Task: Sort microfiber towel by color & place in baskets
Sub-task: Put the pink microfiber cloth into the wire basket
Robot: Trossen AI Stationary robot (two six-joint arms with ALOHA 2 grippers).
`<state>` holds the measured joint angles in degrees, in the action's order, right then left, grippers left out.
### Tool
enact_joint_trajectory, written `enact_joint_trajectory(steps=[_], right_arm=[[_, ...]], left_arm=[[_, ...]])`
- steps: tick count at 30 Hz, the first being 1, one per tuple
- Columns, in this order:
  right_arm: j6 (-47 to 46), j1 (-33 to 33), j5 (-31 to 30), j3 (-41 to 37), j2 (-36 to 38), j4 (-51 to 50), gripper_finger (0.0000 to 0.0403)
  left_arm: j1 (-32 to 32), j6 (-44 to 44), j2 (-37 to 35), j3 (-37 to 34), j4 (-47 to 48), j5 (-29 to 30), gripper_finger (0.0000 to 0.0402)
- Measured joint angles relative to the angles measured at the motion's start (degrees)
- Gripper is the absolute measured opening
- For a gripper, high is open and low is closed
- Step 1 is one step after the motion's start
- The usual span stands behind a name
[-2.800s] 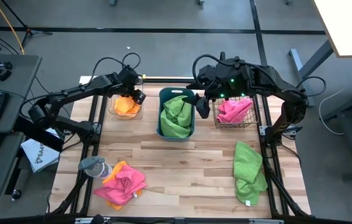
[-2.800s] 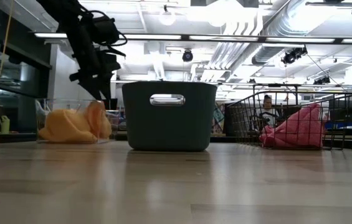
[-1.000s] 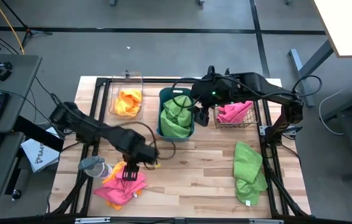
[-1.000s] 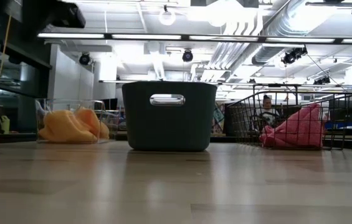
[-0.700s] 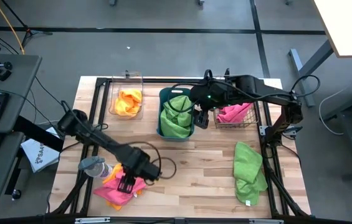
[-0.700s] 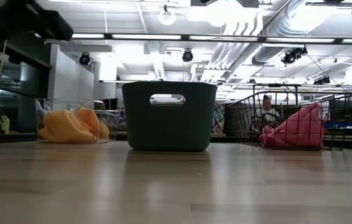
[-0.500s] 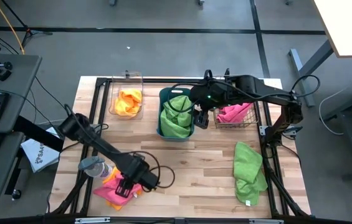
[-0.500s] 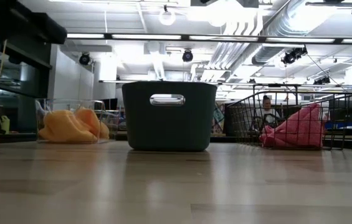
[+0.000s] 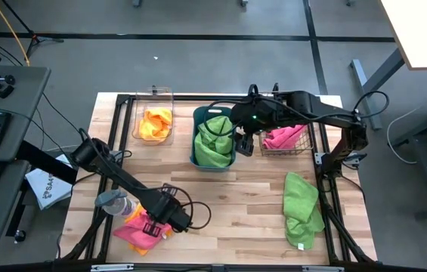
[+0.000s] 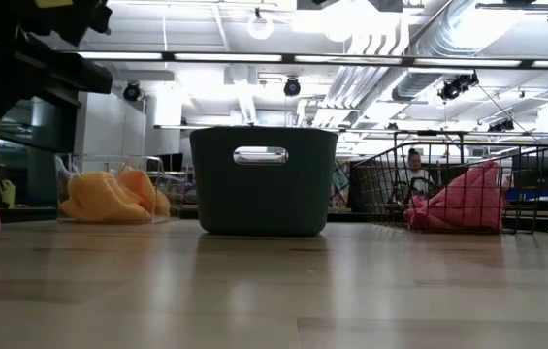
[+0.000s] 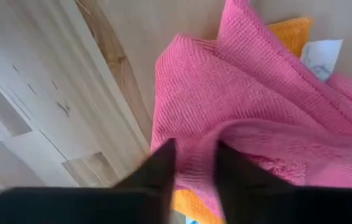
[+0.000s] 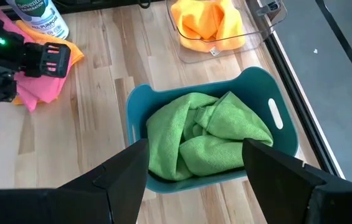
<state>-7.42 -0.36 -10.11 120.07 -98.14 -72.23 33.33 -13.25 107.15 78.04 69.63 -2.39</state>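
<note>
A crumpled pink towel point(image 9: 139, 231) lies at the table's near left on top of an orange towel point(image 9: 140, 205). My left gripper point(image 9: 153, 225) is down on it, shut on a raised pink fold point(image 11: 195, 152). My right gripper point(image 12: 194, 186) hangs open above the teal tub point(image 9: 195, 155), which holds a green towel point(image 9: 213, 140). The clear bin point(image 9: 155, 97) holds an orange towel point(image 9: 155, 123). The wire basket point(image 9: 313, 140) holds a pink towel point(image 9: 283, 136). Another green towel point(image 9: 302, 208) lies flat at the near right. My left gripper pinches a raised fold of the pink towel point(image 11: 197, 134) between its two fingers point(image 11: 162, 165), near the towel's right side. The fingers come from above, pointing down. The towel lies slack on the table and on the orange towel point(image 11: 291, 31) beneath it.
A spray bottle point(image 9: 113, 202) lies at the table's left edge beside the pink towel. The three baskets stand in a row along the far edge. Bare wood point(image 9: 228, 204) stretches between the near-left pile and the green towel.
My left gripper has travelled toward the table's near edge and down, from over the orange towel's edge onto the pink towel. The towels lie as before.
</note>
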Motion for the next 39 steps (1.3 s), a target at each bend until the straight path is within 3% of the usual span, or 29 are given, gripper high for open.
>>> enact_joint_trajectory(steps=[2,3,11,15,19,27,30,39], right_arm=[[0.0,0.0,0.0,0.2,0.3,-0.4,0.0254],[0.0,0.1,0.0,0.4,0.4,-0.9,0.0254],[-2.6,1.7,0.3,1.0,6.0,-1.6,0.0254],[-4.7,4.1,1.6,1.0,9.2,-1.5,0.0254],[-6.1,7.1,1.6,1.0,9.8,-0.3,0.0254],[-2.4,10.2,-5.7,1.0,5.8,9.8,0.0254],[1.3,9.7,-8.5,0.9,4.2,17.0,0.0254],[10.2,7.2,-8.4,0.9,-3.3,35.4,0.0254]], left_arm=[[-0.4,0.8,-0.4,0.0,0.4,0.1,0.0024],[-0.7,0.9,-1.0,0.0,0.6,0.6,0.0014],[-9.7,0.0,-15.4,7.4,4.5,12.6,0.0001],[-15.4,2.3,-20.8,16.8,3.3,21.1,0.0001],[-20.5,10.2,-22.1,28.2,-0.1,28.3,0.0001],[-26.3,23.5,-21.7,43.5,-9.8,28.6,0.0000],[-26.5,26.0,-21.7,45.6,-11.1,28.7,0.0000],[-26.5,29.3,-20.7,45.9,-17.3,29.6,0.0000]])
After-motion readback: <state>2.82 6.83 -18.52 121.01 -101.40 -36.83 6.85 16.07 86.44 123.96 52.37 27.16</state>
